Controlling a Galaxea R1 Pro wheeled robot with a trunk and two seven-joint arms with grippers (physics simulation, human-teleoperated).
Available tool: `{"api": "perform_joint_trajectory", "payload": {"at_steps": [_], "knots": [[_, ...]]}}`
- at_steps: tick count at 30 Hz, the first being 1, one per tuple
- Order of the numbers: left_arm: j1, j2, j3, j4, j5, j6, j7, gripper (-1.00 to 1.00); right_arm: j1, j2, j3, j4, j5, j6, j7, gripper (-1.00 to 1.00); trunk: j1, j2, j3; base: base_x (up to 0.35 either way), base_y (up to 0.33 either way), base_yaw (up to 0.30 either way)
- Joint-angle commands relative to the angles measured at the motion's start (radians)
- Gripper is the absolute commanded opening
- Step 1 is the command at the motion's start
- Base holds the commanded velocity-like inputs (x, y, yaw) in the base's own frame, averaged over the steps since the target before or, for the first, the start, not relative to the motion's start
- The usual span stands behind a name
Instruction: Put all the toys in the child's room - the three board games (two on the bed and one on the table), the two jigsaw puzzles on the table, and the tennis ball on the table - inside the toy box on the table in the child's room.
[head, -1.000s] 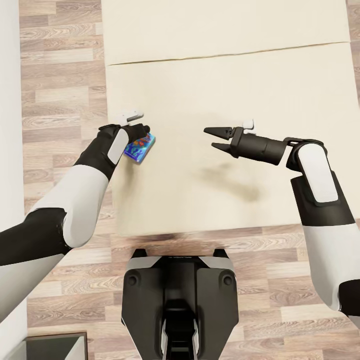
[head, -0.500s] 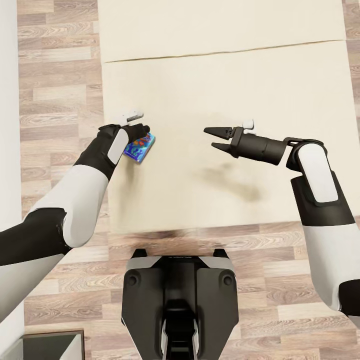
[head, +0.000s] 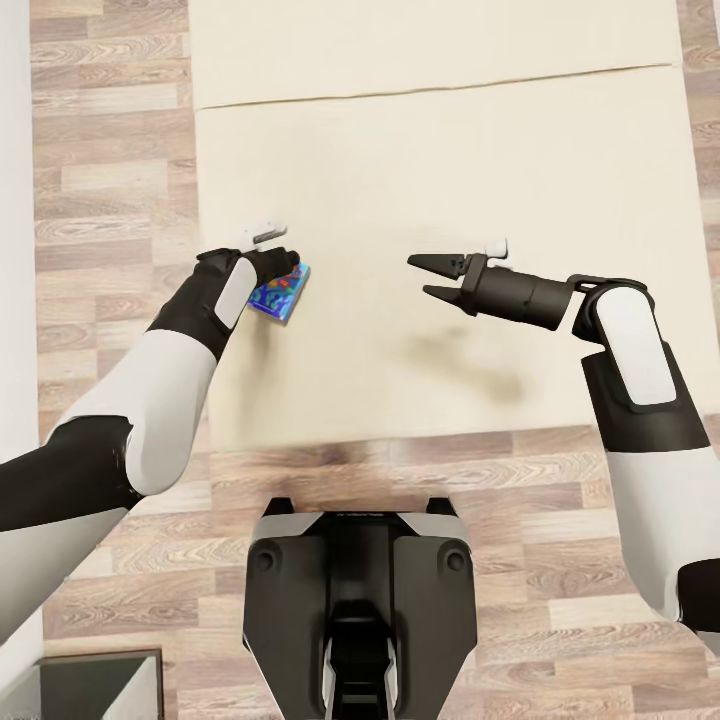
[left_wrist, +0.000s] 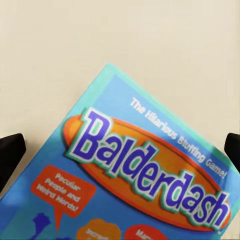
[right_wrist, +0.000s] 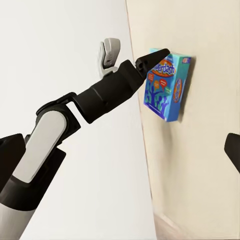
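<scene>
Head view: bed (head: 450, 200) drifts up-frame, so the base backs away; left gripper (head: 285, 272) clamps blue board game (head: 281, 296); right gripper (head: 428, 278) open, empty.

One board game (head: 282, 294) shows, a small blue "Balderdash" box at the left of one beige bed (head: 450, 160). Two arms reach over it, each with one tool: the left tool (head: 283, 268) and the right tool (head: 424, 278).
</scene>
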Motion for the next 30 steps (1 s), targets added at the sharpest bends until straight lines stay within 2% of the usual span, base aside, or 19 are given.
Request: {"api": "perform_joint_trajectory", "payload": {"at_steps": [1, 30], "knots": [[0.000, -0.001, 0.003, -0.001, 0.011, 0.005, 0.006, 1.00, -0.001, -0.001, 0.001, 0.000, 0.005, 0.002, 0.005, 1.00, 0.000, -0.002, -0.001, -0.235, -0.005, 0.000], [0.000, -0.001, 0.003, -0.001, 0.011, 0.007, 0.006, 1.00, -0.001, -0.001, 0.001, 0.000, 0.005, 0.002, 0.005, 1.00, 0.000, -0.002, -0.001, -0.156, 0.000, 0.000]]}}
